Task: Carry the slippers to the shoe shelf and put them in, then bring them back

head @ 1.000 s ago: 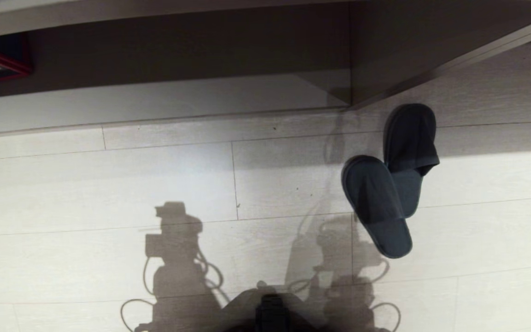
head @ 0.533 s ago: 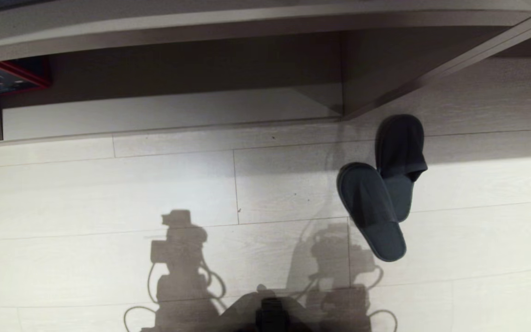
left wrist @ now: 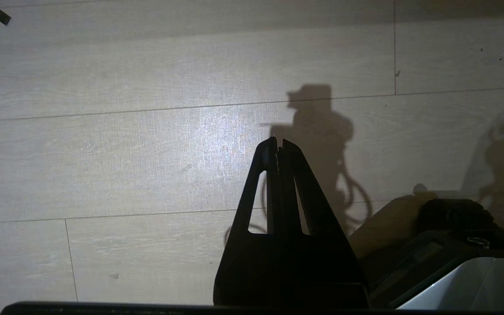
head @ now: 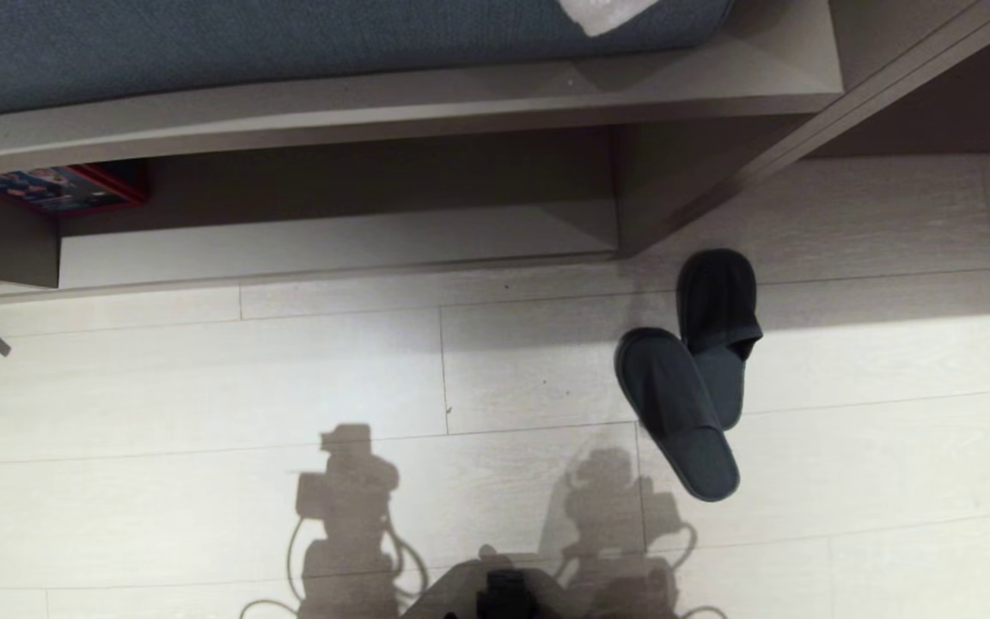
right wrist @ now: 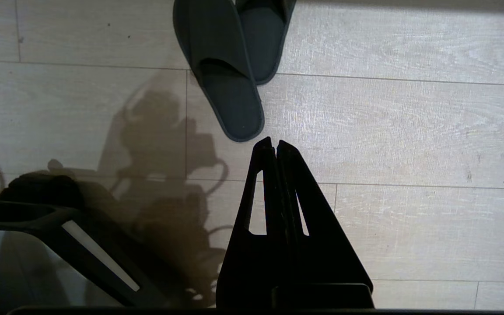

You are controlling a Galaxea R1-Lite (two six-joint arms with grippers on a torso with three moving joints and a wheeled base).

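You had the slippers [head: 691,378] on the pale plank floor [head: 203,387], lying at about three o'clock from the centre of the head view, one overlapping the other, toes toward the furniture. The shoe shelf [head: 332,245] sat at twelve o'clock, its pale base board bare, with a vertical divider [head: 632,198] at its right end; the slippers lay just outside it, near that divider's foot. A red-edged box [head: 65,187] sat in the compartment at ten o'clock. Your left pincer [left wrist: 279,142] hung over bare floor with its fingers pressed together, holding nothing. Your right pincer [right wrist: 273,142] was likewise closed and empty, its tips just beside the heel of the nearer slipper [right wrist: 221,74], not touching it.
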